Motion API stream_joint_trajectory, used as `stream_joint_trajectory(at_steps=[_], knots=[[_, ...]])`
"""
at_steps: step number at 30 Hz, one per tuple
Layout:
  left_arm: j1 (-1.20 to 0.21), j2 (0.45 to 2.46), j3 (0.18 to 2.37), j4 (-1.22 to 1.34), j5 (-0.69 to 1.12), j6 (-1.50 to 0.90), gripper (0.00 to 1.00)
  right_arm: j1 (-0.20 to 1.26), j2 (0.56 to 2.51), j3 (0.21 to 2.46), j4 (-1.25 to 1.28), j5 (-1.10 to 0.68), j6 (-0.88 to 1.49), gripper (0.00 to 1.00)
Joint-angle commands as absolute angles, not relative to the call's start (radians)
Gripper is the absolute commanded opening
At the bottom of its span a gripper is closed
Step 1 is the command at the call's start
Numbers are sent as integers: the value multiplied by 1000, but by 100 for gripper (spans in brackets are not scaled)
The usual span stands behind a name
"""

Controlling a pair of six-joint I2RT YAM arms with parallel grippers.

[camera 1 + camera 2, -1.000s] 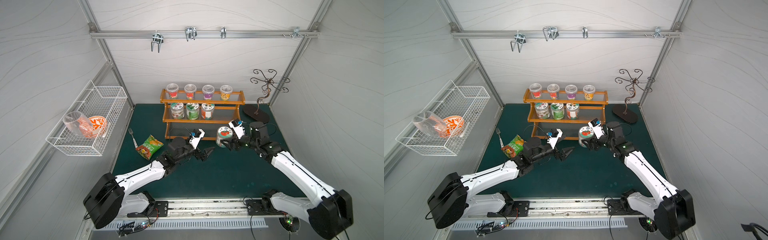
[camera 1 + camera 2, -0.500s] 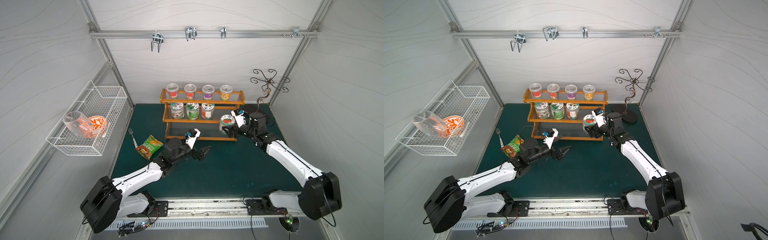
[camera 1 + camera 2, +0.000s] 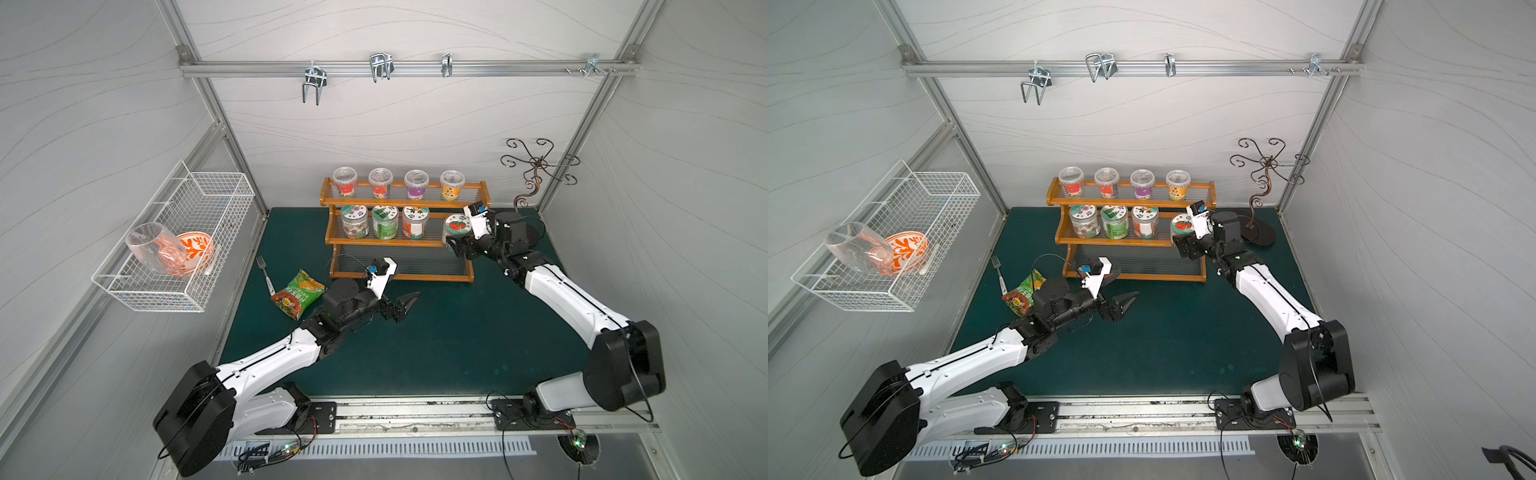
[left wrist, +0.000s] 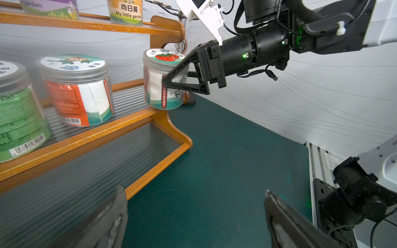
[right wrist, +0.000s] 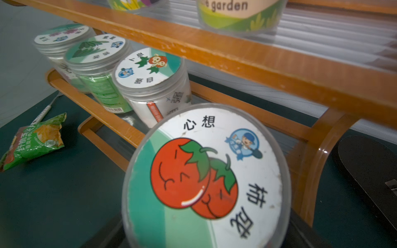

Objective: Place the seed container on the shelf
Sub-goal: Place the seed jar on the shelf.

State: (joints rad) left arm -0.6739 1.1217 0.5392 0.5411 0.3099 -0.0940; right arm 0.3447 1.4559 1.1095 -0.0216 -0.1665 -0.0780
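Right arm: the right gripper (image 3: 456, 244) clamps the seed container (image 3: 456, 224) by its sides, tomato lid up. A second ago the jar hung low over the mat (image 3: 457, 332), in front of the bottom tier. Now it is higher and farther back, at the right end of the middle tier of the shelf (image 3: 386, 242), just right of the orange-labelled jar (image 3: 413, 222). I cannot tell whether its base touches the tier. The left gripper (image 3: 405, 307) stays spread wide and empty over the mat.

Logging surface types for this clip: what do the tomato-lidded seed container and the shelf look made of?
The seed container: probably clear glossy plastic; the wall is see-through, with printed labels on lid and side. The shelf: apparently varnished orange-brown wood; shiny rails with pale scuffs. Its tier panels: likely clear ribbed plastic; the green mat shows through.
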Motion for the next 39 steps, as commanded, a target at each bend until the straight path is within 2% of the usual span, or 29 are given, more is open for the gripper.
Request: stream_joint_trajectory(at_steps=[1,17,21,24,27,35,39], knots=[[-667,1090,537,567,318,-102,100,337,1485,1153,39,-127,-68,53],[-667,986,531,504,278,-89,100,329,1619,1239,65,-111,-44,56],[-667,970,528,491,266,-84,100,329,1626,1250,46,-115,-41,66],[-667,963,529,489,262,-85,100,330,1626,1251,28,-117,-35,83],[-666,958,529,488,259,-86,100,329,1619,1248,9,-118,-33,93],[-665,930,520,482,219,-86,100,330,1547,1215,-49,-127,-29,99],[-666,909,510,466,123,-93,100,326,1470,1157,-82,-134,-25,99]])
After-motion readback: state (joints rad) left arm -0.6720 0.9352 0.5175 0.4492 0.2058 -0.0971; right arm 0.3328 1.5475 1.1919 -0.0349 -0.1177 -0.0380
